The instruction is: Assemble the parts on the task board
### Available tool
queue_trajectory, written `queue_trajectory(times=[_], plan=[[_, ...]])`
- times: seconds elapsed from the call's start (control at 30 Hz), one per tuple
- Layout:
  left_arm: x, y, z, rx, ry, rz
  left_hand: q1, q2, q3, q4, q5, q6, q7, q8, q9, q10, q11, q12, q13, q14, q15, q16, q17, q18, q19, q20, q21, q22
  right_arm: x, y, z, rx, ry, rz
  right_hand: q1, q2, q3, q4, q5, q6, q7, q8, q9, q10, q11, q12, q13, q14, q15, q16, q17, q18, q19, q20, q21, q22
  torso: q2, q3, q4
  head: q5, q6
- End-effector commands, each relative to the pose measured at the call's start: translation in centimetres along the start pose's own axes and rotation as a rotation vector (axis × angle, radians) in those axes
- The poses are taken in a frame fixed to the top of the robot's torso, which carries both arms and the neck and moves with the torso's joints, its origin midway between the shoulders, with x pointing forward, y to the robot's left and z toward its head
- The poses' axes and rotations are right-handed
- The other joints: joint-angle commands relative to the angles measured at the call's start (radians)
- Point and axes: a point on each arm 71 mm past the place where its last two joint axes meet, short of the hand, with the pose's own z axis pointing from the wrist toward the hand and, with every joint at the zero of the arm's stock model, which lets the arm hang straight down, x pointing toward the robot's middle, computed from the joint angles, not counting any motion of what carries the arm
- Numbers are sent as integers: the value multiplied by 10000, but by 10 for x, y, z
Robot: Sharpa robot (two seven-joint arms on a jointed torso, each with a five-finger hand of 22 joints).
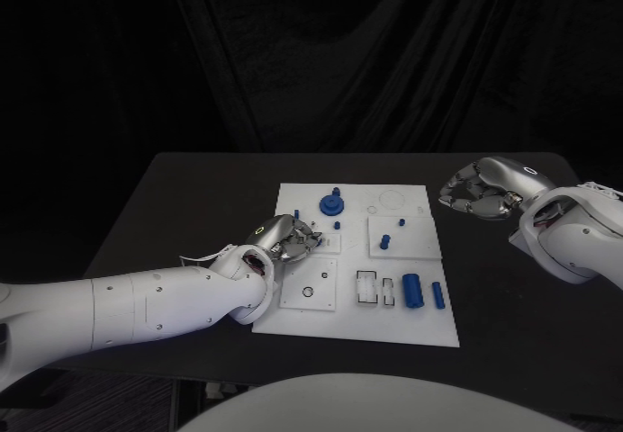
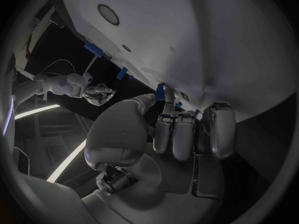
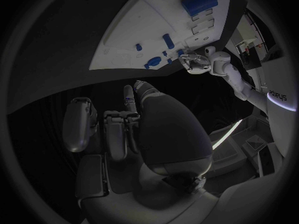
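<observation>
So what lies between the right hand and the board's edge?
Only bare black table, per the head view: the right hand hovers off the board, holding nothing.

My left arm (image 1: 130, 310) reaches in across the near left corner of the table, and my left hand (image 1: 279, 236) sits over the left edge of the task board (image 1: 416, 328), fingers (image 2: 181, 134) curled in with the thumb tip against a small blue part (image 2: 160, 91); whether I am pinching it I cannot tell. My right arm (image 1: 578, 238) comes in at the table's right edge. My right hand (image 1: 478, 191) hovers off the board's far right corner, fingers curled inward on nothing.
</observation>
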Motion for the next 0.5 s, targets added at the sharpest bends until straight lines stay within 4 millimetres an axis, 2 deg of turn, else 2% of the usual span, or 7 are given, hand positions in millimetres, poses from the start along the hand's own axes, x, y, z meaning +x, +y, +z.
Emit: queue_trajectory(times=[0.03,0.2,0.37,0.5], plan=[[3,0,-2,97,147,-9,11,-7,-155,100,-137,-82,29,54,22,1043,87,-43,2632,1037,74,25,2633,66,-46,10,-56,1829,1,-1,0,168,-1,-9,65,7,64,11,40,-37,50,-43,-13,1019,32,-9,2591,1047,40,29,2635,93,-67,-1,-31,1785,-1,3,4,4,-2],[3,1,-2,81,134,-7,4,2,-195,143,-178,-77,28,63,29,1043,91,-43,2632,1037,80,25,2633,63,-37,14,-47,1836,1,-1,-1,175,13,-8,65,7,64,11,40,-37,50,-43,-13,1019,32,-9,2591,1047,40,29,2635,93,-67,-1,-31,1785,-4,10,-1,16,-2],[2,2,-3,119,66,-6,176,27,-330,168,-178,-45,-19,275,244,1043,61,-43,2632,1037,65,25,2633,60,-15,14,-37,1859,2,-2,-1,190,26,-12,62,-8,68,23,58,-28,50,-39,-18,1005,35,-21,2577,1047,44,29,2635,94,-68,1,-40,1783,4,5,-13,40,-2],[1,2,-3,231,-27,-15,445,79,-515,233,10,-127,-113,854,877,1043,-17,-43,2632,1037,3,25,2633,51,28,-38,-18,1900,2,-2,-1,198,34,-14,63,-11,68,23,60,-29,50,-40,-19,1005,34,-21,2577,1047,44,29,2635,95,-69,1,-44,1782,2,10,-1,32,-2]])
